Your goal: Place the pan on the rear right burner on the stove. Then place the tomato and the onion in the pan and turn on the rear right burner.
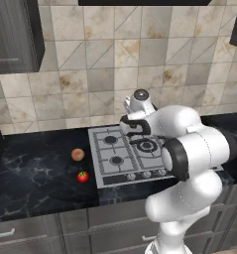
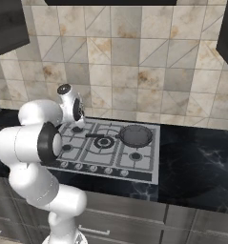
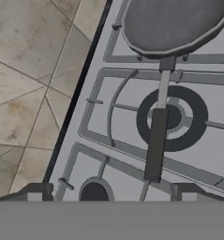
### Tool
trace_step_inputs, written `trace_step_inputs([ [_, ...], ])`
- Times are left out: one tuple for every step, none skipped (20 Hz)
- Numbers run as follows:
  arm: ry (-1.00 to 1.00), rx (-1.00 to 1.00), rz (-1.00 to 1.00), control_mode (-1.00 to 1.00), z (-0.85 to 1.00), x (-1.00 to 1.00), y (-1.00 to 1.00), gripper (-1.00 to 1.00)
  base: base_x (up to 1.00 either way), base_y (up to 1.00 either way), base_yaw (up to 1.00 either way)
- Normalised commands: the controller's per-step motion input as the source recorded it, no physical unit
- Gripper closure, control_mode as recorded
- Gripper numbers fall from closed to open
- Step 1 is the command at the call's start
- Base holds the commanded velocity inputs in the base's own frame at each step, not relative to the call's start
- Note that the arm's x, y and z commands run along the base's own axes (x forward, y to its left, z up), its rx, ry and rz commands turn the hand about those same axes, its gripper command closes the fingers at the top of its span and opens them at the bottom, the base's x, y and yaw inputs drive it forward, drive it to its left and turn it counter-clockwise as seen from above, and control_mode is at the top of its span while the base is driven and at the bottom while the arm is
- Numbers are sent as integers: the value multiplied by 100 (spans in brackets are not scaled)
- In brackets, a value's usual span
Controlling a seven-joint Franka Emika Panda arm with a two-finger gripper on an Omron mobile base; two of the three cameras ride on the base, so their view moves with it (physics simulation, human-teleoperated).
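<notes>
The dark grey pan (image 2: 136,136) sits on the stove (image 2: 149,164) over the rear right burner, which it hides. Its long black handle (image 3: 156,140) points left across the large central burner (image 3: 193,117). On the counter left of the stove (image 1: 102,151) lie the brownish onion (image 1: 78,154) and, nearer the front, the red tomato (image 1: 83,176). My gripper (image 3: 111,191) hovers above the stove's rear left part, open, with nothing between its fingertips (image 3: 36,190). It stays clear of the pan (image 3: 174,23) and its handle.
A row of small knobs (image 2: 94,167) runs along the stove's front edge. The tiled wall (image 3: 33,70) rises just behind the stove. Dark marble counter (image 2: 196,162) extends on both sides. My arm's white body (image 1: 189,149) covers the stove's right half in the left base view.
</notes>
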Motion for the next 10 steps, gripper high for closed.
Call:
trace_step_inputs([
  [0,0,5,-100,6,-31,30,-100,0,0,0],
  [0,0,7,-100,0,-31,27,-100,0,0,0],
  [0,0,8,-100,0,-34,26,-100,0,0,0],
  [0,0,10,-100,0,-38,25,-100,0,0,0],
  [1,0,11,-100,0,-39,26,-100,0,0,0],
  [3,0,13,-100,0,-36,29,-100,0,0,0],
  [5,0,14,-100,0,-35,30,-100,0,0,0],
  [7,0,16,-100,0,-38,30,-100,0,0,0],
  [9,0,18,-100,0,-34,32,-100,0,0,0],
  [10,0,19,-100,0,-34,32,-100,0,0,0],
])
